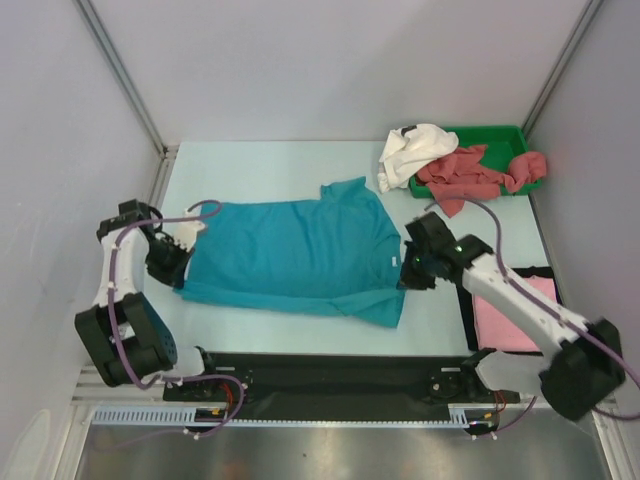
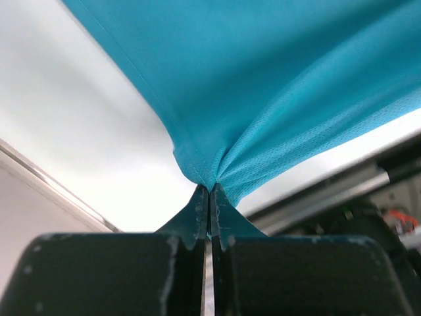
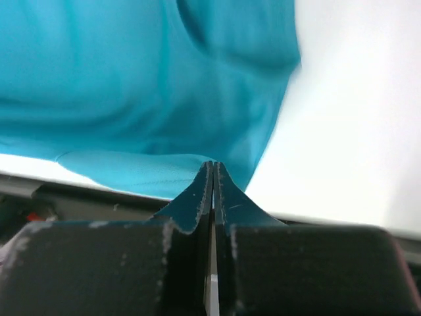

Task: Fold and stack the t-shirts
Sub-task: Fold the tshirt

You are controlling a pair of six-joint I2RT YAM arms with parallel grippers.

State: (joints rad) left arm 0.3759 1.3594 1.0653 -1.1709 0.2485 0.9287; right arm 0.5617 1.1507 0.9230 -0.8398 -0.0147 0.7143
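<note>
Teal-blue t-shirt (image 1: 300, 255) lies flat; left fingers (image 2: 192, 217) pinch its edge, right fingers (image 3: 194, 201) closed at opposite edge.

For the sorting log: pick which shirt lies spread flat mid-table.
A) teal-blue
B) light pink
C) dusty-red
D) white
A: the teal-blue cloth t-shirt lies spread mid-table, while the white cloth t-shirt and the dusty-red cloth t-shirt sit bunched at the green plastic tray.
</note>
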